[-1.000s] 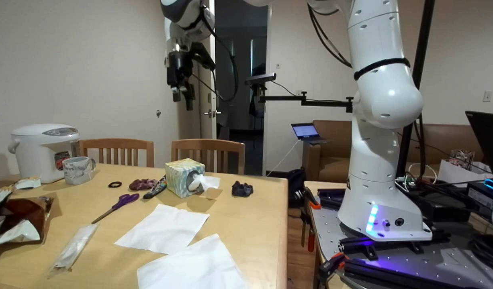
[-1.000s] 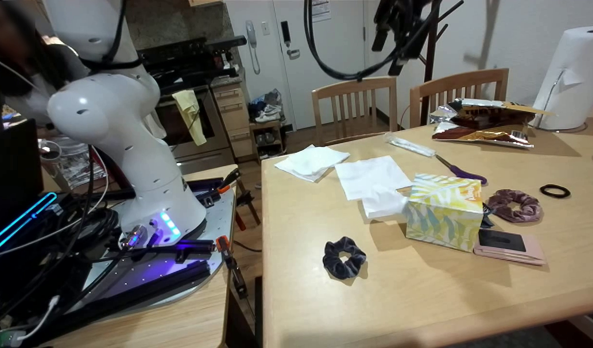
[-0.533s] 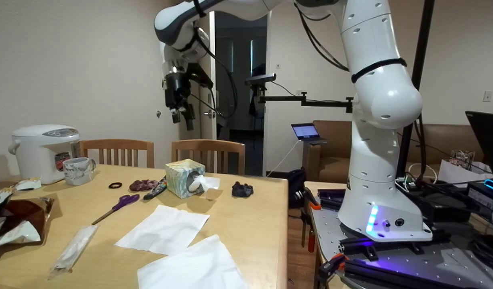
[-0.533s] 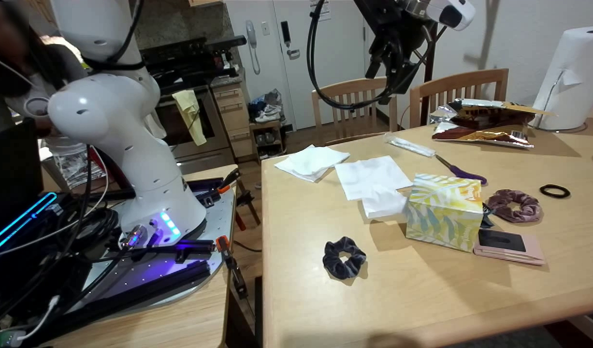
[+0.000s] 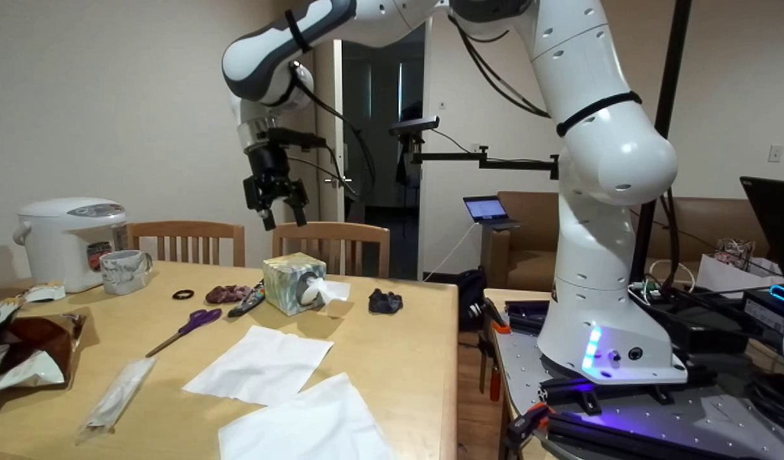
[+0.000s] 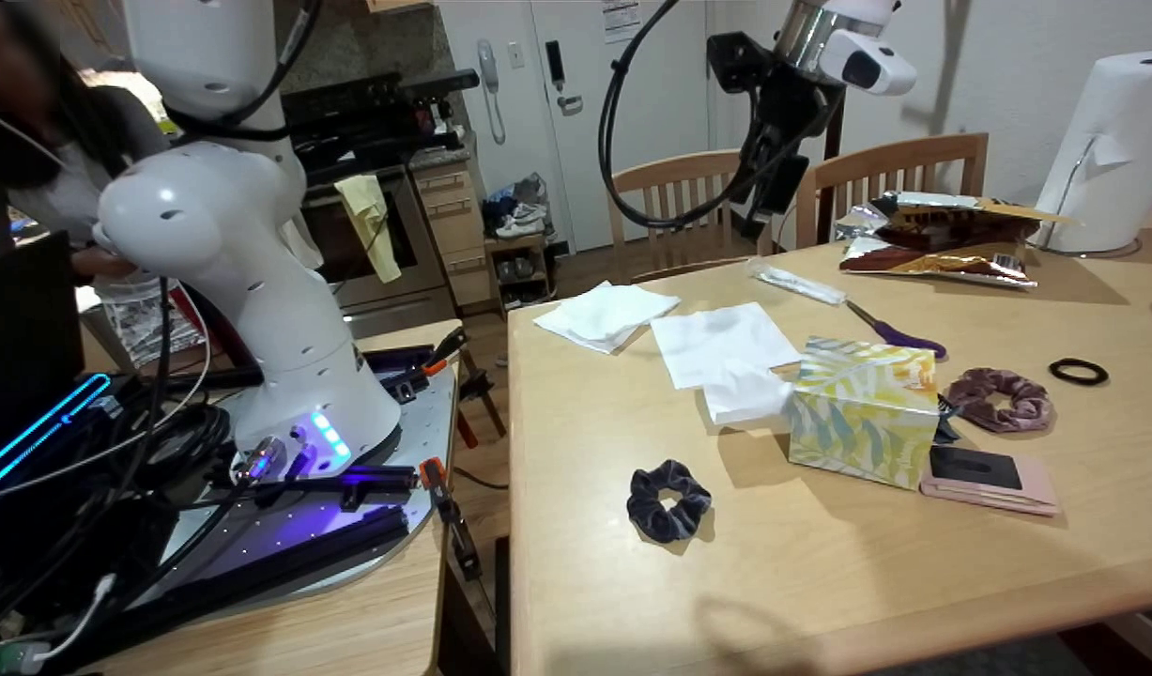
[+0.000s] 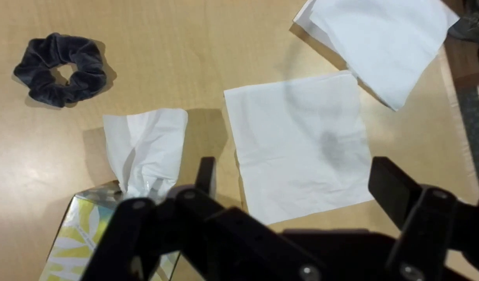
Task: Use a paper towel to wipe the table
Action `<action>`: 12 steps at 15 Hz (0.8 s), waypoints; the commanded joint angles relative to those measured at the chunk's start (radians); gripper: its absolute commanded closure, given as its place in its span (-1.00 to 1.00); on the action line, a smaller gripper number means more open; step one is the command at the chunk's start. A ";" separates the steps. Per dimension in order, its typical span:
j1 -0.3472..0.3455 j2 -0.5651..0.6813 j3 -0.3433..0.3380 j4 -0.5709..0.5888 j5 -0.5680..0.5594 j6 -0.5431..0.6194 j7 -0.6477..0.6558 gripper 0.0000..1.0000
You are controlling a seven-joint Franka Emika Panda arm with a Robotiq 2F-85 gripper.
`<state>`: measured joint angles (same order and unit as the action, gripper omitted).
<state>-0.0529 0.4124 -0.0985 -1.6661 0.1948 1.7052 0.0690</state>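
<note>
Wrist view, squarish paper towel [image 7: 286, 156] on table [image 7: 177, 50], two sides roughly paralleling its edge, jaws wide apart, empty

Readable words: none I can be sure of.
Foil bag [image 6: 956, 225]: bold lettering, slanted too far for me to read in an exterior view.
Sheet [image 6: 622, 19] on the door [image 6: 655, 122]: print too small for me.
Water boiler [image 5: 62, 243]: a red label [image 5: 99, 252], its words too tiny for me.
Tissue box [image 7: 73, 238]: one fine line on the pattern in my wrist view, blurred.
Laptop [image 5: 492, 213]: a lit screen [image 5: 484, 206], illegible to me.
</note>
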 commanded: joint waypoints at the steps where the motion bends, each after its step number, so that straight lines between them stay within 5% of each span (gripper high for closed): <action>1: 0.034 0.090 -0.008 0.038 -0.077 0.024 0.194 -1.00; 5: 0.043 0.186 -0.012 0.060 -0.090 0.057 0.311 -1.00; 12: 0.011 0.165 0.021 0.019 -0.050 0.178 0.184 -1.00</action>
<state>-0.0154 0.6005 -0.1015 -1.6278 0.1201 1.8419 0.3148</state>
